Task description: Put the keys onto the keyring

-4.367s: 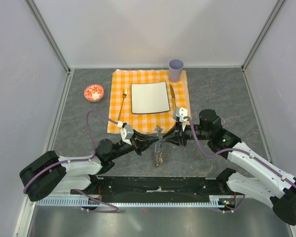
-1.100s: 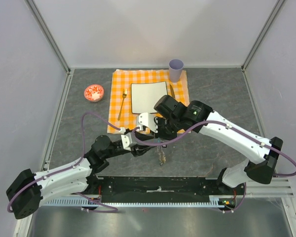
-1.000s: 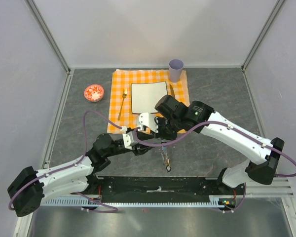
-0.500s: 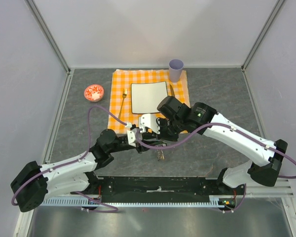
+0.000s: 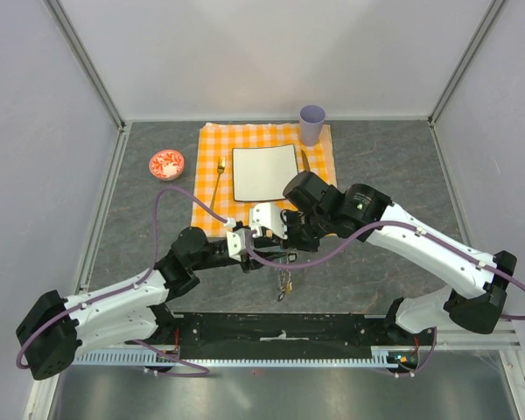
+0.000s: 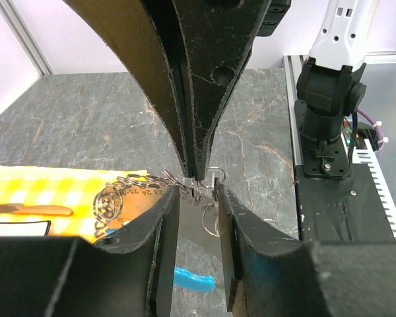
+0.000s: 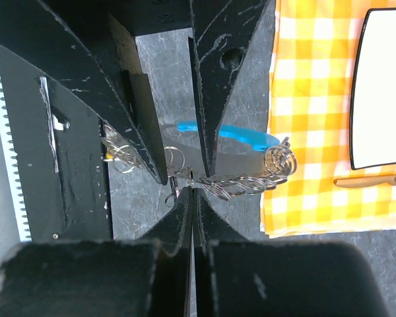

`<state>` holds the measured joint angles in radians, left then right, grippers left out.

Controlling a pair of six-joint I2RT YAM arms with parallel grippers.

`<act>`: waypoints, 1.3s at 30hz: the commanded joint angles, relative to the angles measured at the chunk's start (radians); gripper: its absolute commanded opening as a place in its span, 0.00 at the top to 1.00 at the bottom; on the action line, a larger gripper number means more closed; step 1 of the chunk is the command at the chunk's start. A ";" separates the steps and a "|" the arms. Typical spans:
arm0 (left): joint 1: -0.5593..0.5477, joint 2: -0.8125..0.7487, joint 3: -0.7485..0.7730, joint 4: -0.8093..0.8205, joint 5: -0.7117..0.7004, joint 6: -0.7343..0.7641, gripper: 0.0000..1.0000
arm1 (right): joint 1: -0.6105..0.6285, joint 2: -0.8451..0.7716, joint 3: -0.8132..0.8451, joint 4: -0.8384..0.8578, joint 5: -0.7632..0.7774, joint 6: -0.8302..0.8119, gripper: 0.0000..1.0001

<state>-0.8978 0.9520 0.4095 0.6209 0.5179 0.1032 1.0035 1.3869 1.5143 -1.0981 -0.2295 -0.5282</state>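
The keyring hangs above the grey tabletop between both grippers. My left gripper (image 6: 198, 198) is part open, its jaws standing apart. My right gripper (image 7: 193, 190) is shut on a thin wire ring (image 6: 214, 177) of the keyring, tip to tip with the left one. A chain of small rings (image 7: 244, 183) trails toward the cloth. The turquoise tag (image 7: 232, 135) hangs underneath. The keys (image 5: 284, 282) dangle below the two grippers (image 5: 280, 252).
An orange checked cloth (image 5: 210, 179) carries a white square plate (image 5: 265, 172), a gold fork (image 5: 218, 184) and a knife (image 5: 304, 164). A lilac cup (image 5: 312, 123) stands behind it. A red-and-white bowl (image 5: 166, 164) sits at the left. A black rail (image 5: 280, 331) runs along the near edge.
Both arms have risen slightly while keeping the keyring between them. The dangling keys have swung out toward the near edge.
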 commanded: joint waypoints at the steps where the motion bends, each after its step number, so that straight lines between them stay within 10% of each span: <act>1: 0.002 -0.016 0.026 -0.015 -0.013 0.040 0.64 | 0.001 -0.034 0.001 0.050 -0.021 -0.018 1.00; 14: 0.000 0.027 0.069 -0.007 0.036 0.035 0.94 | 0.001 -0.032 -0.012 0.057 -0.051 -0.030 1.00; 26: 0.002 0.044 0.094 -0.012 0.091 0.003 0.80 | 0.003 -0.020 -0.029 0.058 -0.077 -0.044 1.00; 39: 0.002 0.031 0.075 0.042 -0.018 -0.072 0.98 | 0.004 -0.071 -0.098 0.184 -0.047 0.025 0.91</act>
<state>-0.8921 0.9924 0.4484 0.5697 0.5762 0.1238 0.9901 1.3613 1.4712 -1.0691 -0.2798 -0.5045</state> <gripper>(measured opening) 0.027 0.040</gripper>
